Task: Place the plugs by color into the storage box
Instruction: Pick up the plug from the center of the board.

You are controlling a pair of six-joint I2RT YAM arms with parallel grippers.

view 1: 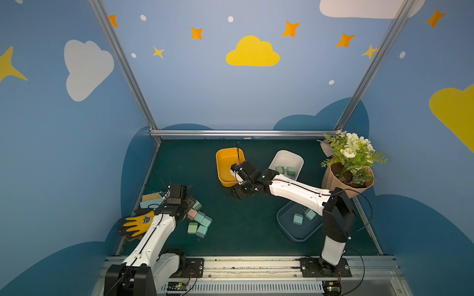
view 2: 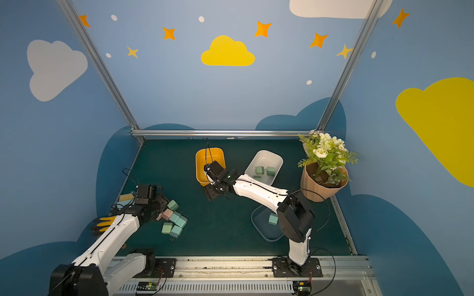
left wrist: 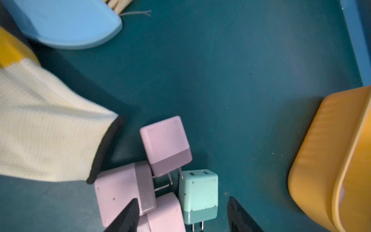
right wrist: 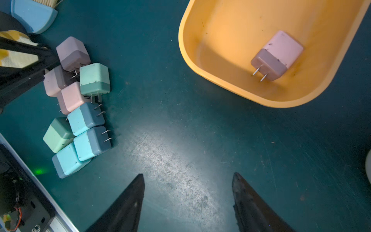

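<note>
Half done with sorting, judging by a top view: reaching left gripper (view 1: 189, 206) into loose plugs (view 1: 201, 223). In left wrist view, straddling pink plug (left wrist: 166, 213) and teal plug (left wrist: 197, 196), jaws partly apart, clamping nothing; needing to isolate pink before closing. In right wrist view, hanging right gripper (right wrist: 187, 176) wide, empty, beside yellow bin (right wrist: 220, 30).
</note>
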